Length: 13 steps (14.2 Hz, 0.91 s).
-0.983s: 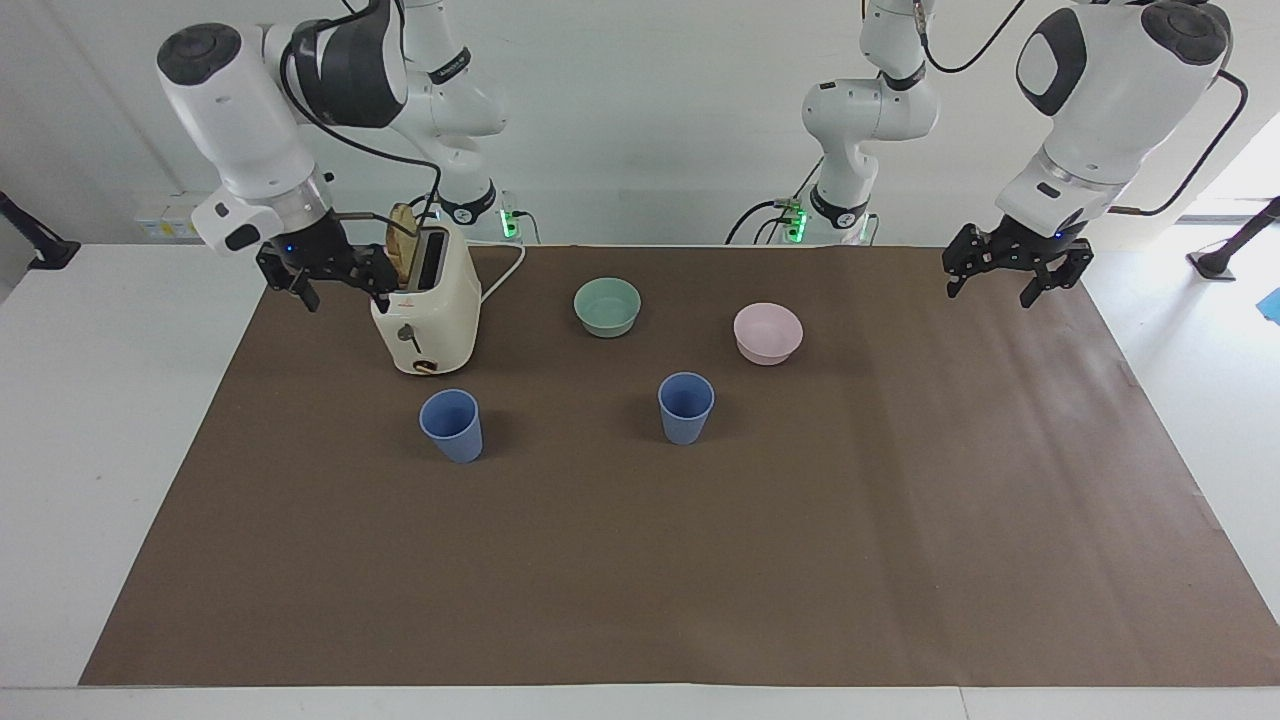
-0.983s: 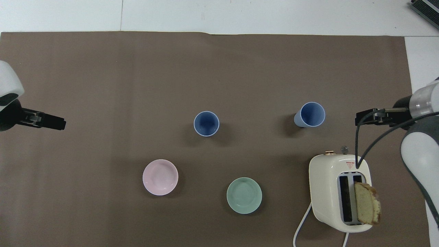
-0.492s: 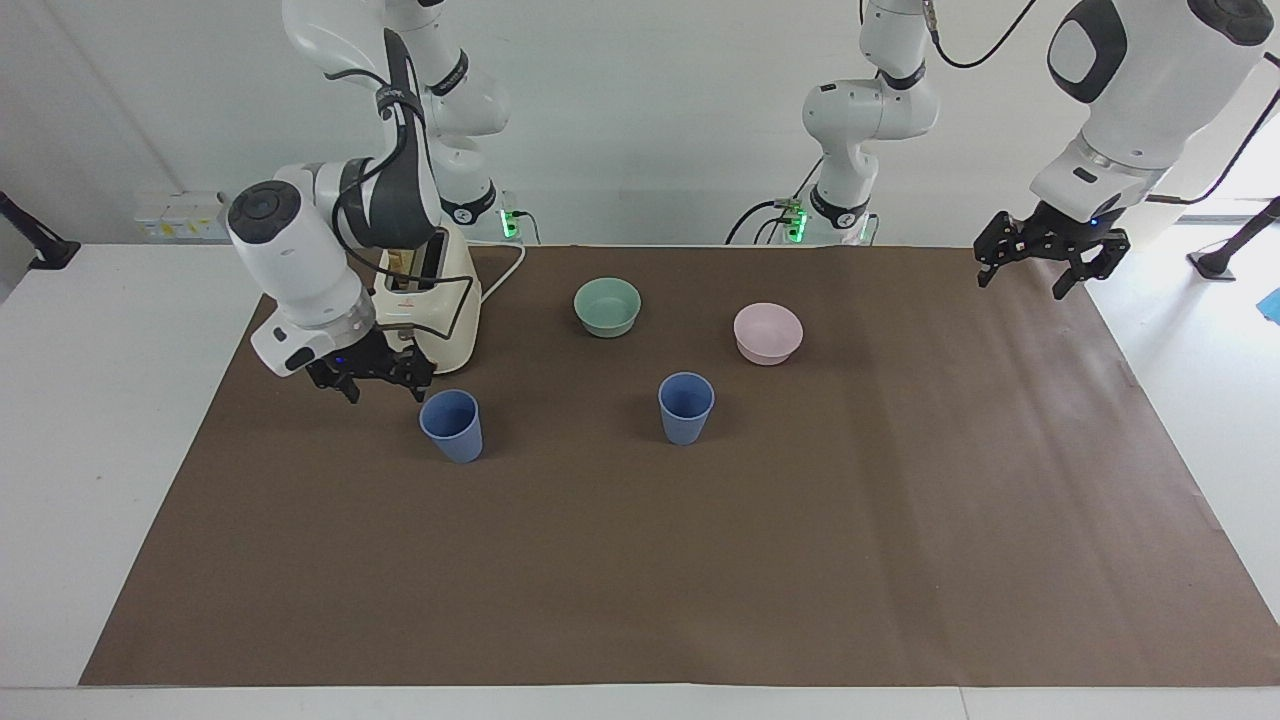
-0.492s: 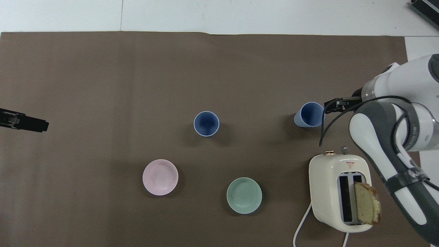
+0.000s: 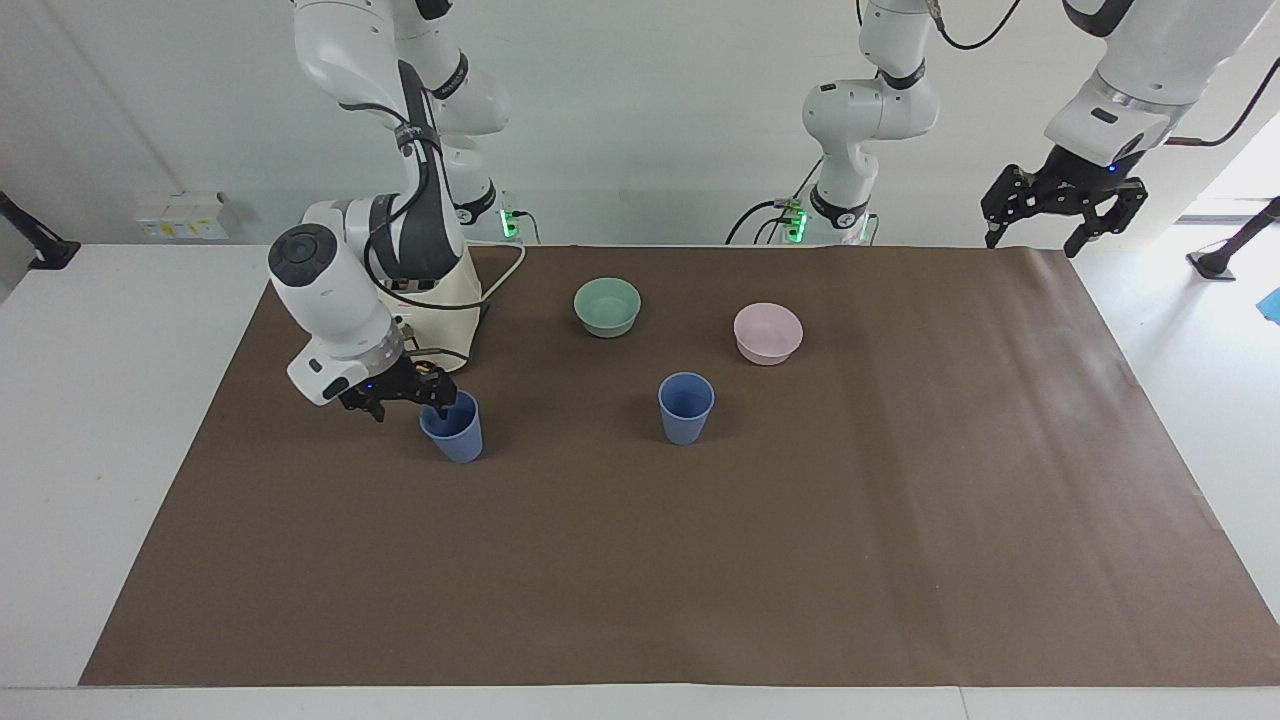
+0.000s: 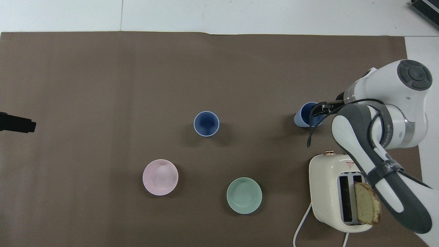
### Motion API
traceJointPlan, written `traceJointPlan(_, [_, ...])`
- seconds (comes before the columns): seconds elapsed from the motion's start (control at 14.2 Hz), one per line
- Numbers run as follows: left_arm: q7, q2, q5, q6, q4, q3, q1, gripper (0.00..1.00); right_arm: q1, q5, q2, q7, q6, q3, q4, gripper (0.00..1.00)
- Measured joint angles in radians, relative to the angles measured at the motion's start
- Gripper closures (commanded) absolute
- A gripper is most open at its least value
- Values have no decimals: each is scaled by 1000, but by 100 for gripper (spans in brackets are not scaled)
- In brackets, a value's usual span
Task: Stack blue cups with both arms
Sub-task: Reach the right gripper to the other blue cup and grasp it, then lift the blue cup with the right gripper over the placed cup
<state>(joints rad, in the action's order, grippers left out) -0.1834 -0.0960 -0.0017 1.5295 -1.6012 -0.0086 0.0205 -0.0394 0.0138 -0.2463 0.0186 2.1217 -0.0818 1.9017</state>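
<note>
Right gripper [image 5: 405, 395] open at rim of blue cup [image 5: 452, 427] by toaster [image 6: 334, 192] holding bread slice [image 6: 367, 208], second blue cup [image 5: 686, 407] empty, left gripper [image 5: 1062, 205] open over counter edge.

**Bystanders on the brown mat**

Brown mat [image 5: 700, 560] covers most of the white table [image 5: 110, 420]. Cream toaster [image 6: 329, 192] near the mat's corner at the right arm's end, robots' edge; bread slice [image 6: 367, 207] stands in one slot, white cord [image 6: 301, 226] trailing. Green bowl [image 5: 607, 306] and pink bowl [image 5: 767, 333] sit apart, mid-mat, toward the robots' edge.
</note>
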Motion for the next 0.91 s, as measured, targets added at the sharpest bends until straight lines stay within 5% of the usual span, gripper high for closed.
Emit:
traceJointPlan(0.14, [11, 1, 0, -3, -1, -2, 0, 0, 0, 0, -8, -3, 18, 0, 13, 78])
traceJointPlan(0.21, [23, 1, 0, -5, -1, -3, 0, 0, 1, 0, -10, -3, 19, 0, 15, 100])
traceJointPlan(0.91, [76, 1, -7, -12, -7, -9, 1, 0, 38, 1, -10, 21, -51, -1, -34, 100])
